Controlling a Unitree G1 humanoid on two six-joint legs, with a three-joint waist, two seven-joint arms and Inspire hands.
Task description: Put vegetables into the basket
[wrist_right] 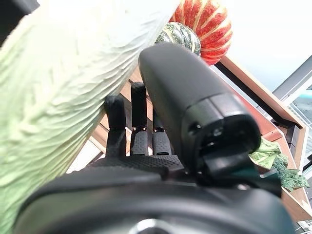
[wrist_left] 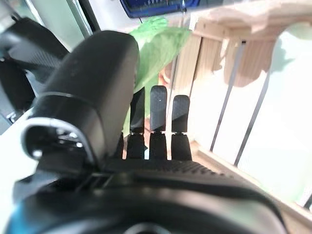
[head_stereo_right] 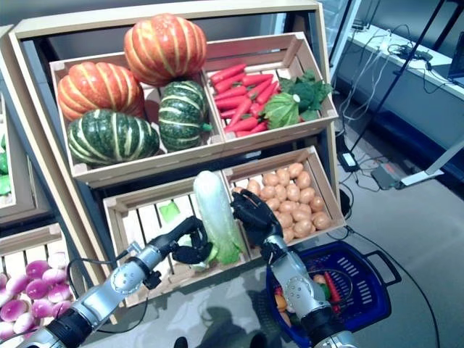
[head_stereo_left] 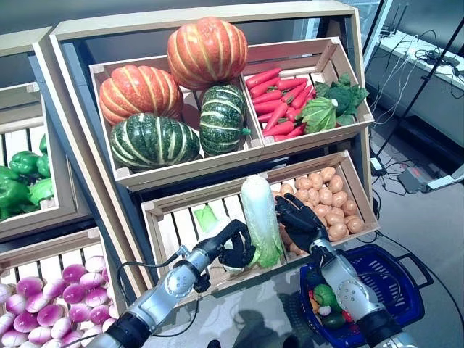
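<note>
The lower end of the napa cabbage (head_stereo_left: 261, 217) shows to the right of the left hand (head_stereo_left: 235, 246), and whether the right hand (head_stereo_left: 299, 217) really touches it cannot be told. The blue basket (head_stereo_left: 395, 279) is partly covered by the right arm, so its contents show only in part. The purple onions (head_stereo_left: 51, 297) and the green peppers (head_stereo_left: 22, 177) are cut off by the picture's left edge.

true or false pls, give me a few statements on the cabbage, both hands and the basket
1. The napa cabbage stands upright between the left hand and right hand. True.
2. The cabbage already lies in the blue basket. False: it is still over the lower crate.
3. The basket is empty. False: vegetables lie in it.
4. The pumpkins sit in the upper crate. True.
</note>
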